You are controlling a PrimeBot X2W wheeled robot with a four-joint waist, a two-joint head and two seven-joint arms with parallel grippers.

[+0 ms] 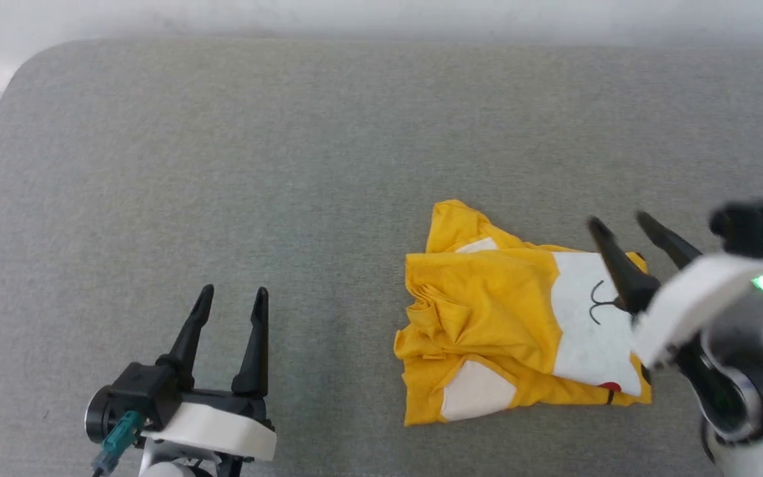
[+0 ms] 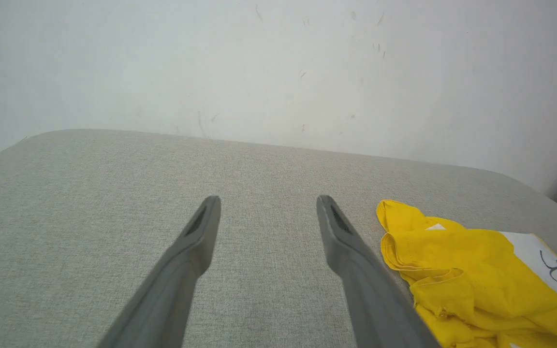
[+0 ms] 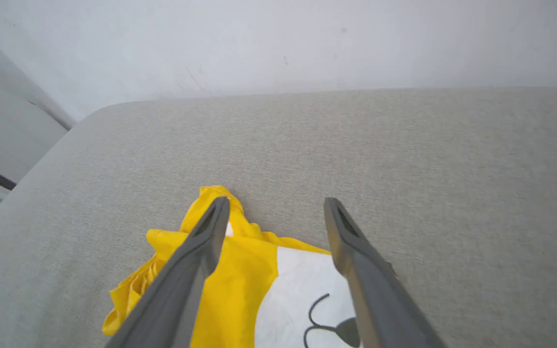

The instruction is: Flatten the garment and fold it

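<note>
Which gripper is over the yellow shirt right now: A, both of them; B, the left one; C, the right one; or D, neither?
C: the right gripper, fingers spread and holding nothing, hangs over the white patch at the right edge of the garment, while the left gripper stands apart from it over the bare grey surface.
</note>
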